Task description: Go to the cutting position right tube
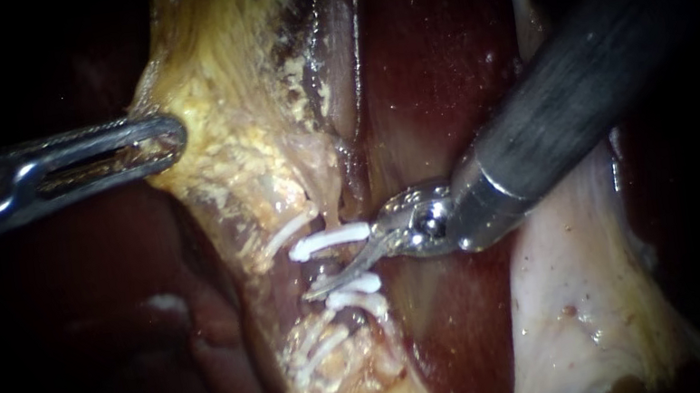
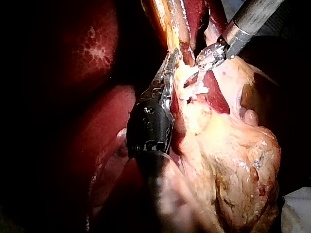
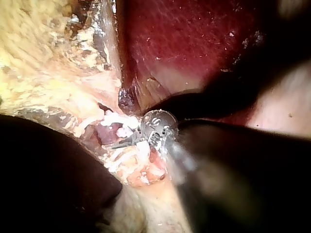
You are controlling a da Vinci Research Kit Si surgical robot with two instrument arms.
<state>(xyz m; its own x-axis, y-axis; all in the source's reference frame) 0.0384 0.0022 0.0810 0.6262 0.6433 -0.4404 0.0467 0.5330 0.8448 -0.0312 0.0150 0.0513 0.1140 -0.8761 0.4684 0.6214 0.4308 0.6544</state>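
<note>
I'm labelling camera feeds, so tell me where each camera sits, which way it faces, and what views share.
Endoscope view: close above the tissue, facing small white clips; slender metal left instrument enters from the left, dark-shafted right instrument from upper right.
Left wrist view: on the left arm, looking along its instrument towards lumpy yellow fatty tissue; right instrument beyond.
Right wrist view: on the right arm, looking past its blurred shaft at the clips and dark red liver.
Shared: all show the clips and right instrument.

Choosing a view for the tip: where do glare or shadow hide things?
Endoscope view: edges black, the clips glare white. Left wrist view: the liver beside the left instrument lies in shadow. Right wrist view: the dark shaft of the right instrument blocks much.
</note>
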